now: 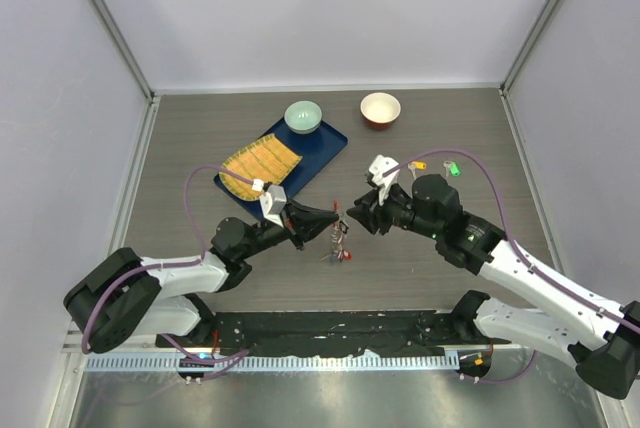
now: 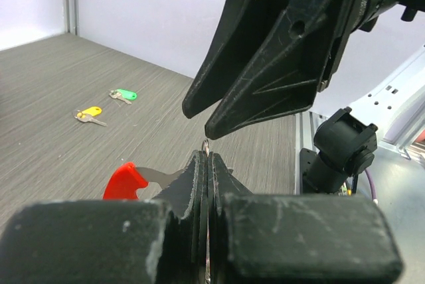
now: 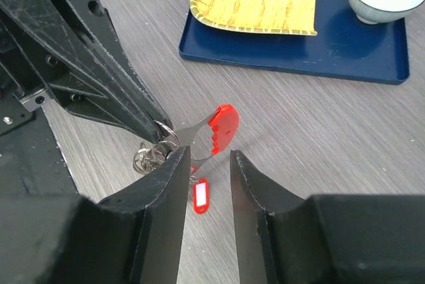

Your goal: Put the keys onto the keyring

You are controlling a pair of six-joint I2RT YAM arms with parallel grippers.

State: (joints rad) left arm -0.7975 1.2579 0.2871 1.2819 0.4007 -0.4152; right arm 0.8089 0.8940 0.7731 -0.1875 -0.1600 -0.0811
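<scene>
Left gripper [image 2: 207,159]: clamped on the silver metal keyring [image 3: 149,158].
Right gripper [image 3: 209,154]: apart, empty.
Risk: your nudge may twist it free.

Left arm [image 1: 175,273]: white shell links between bulky black joint housings; purple cable [image 1: 188,198] looped alongside.
Right arm [image 1: 535,283]: same build, with white links, black joints and a second purple cable [image 1: 478,159].
Left gripper [image 1: 337,219], right gripper [image 1: 353,216]: scuffed matte-black tapered fingers — white wrist brackets behind.
</scene>
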